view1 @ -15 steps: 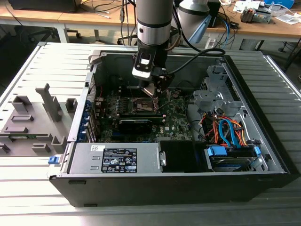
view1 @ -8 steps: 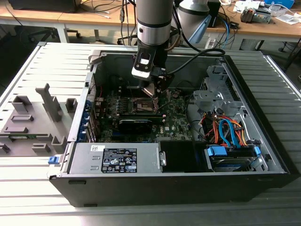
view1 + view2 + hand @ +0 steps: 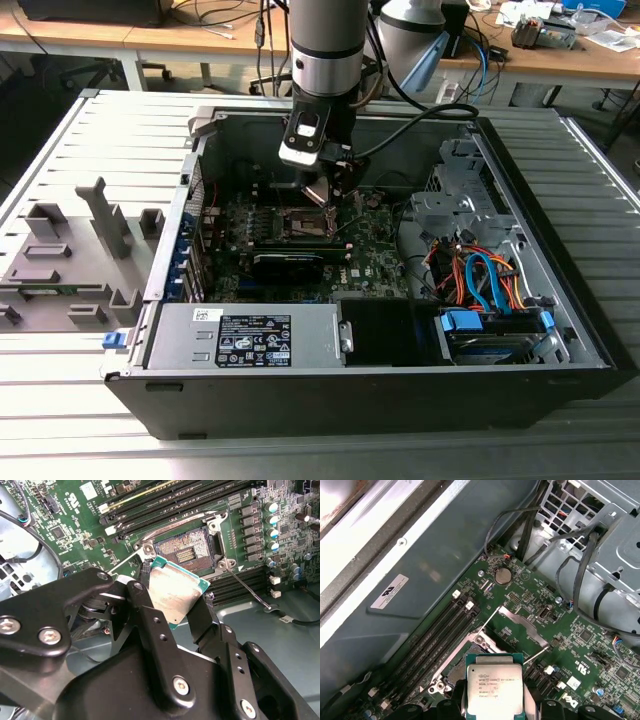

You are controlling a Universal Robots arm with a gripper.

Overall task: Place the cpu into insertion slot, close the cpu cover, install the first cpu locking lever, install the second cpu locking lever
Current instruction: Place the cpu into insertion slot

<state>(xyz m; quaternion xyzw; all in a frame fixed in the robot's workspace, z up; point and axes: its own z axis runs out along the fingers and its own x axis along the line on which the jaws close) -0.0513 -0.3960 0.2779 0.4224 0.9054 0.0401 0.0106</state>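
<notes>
My gripper point(image 3: 174, 604) is shut on the cpu point(image 3: 175, 587), a flat square chip with a silvery top and green rim, pinched by its edges between two black fingers point(image 3: 145, 605). In both wrist views the chip hangs tilted just above and beside the insertion slot point(image 3: 191, 553), a dark square socket with bare contacts and a metal rim. The cpu point(image 3: 494, 690) covers part of the slot point(image 3: 454, 664) in the first wrist view. The cpu cover point(image 3: 521, 624) stands swung open next to the socket. Two thin wire levers point(image 3: 246, 586) point(image 3: 489, 618) stick out, unlatched. In the exterior view, the gripper point(image 3: 325, 190) hovers over the motherboard.
Long black memory slots point(image 3: 150, 510) run beside the socket. Orange, red and blue cables point(image 3: 580, 565) and a metal drive cage point(image 3: 455, 200) lie at the exterior view's right. The power supply point(image 3: 250, 335) fills the case front. A grey fixture point(image 3: 70, 260) sits on the table at the exterior view's left.
</notes>
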